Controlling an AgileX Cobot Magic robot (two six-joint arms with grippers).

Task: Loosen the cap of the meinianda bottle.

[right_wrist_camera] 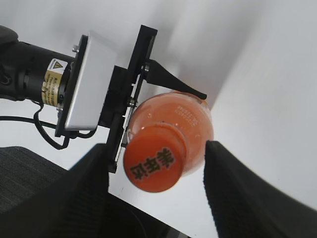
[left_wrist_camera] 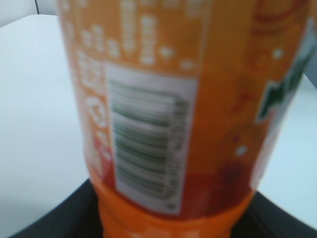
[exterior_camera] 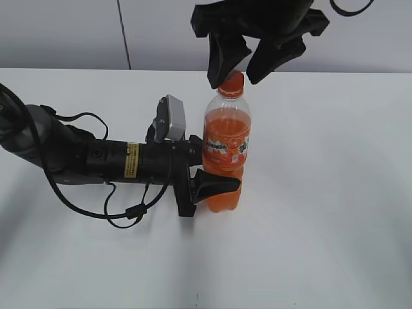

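Note:
The meinianda bottle stands upright on the white table, full of orange drink, with an orange-and-green label. Its orange cap has dark characters on top and also shows in the right wrist view. My left gripper is shut on the bottle's lower body from the left. The label and barcode fill the left wrist view. My right gripper hangs open just above the cap, one finger on each side, not touching it. In the right wrist view its fingers flank the cap.
The white table spreads around the bottle. The left arm lies along the table on the left with loose black cables beside it. A grey wall runs along the back.

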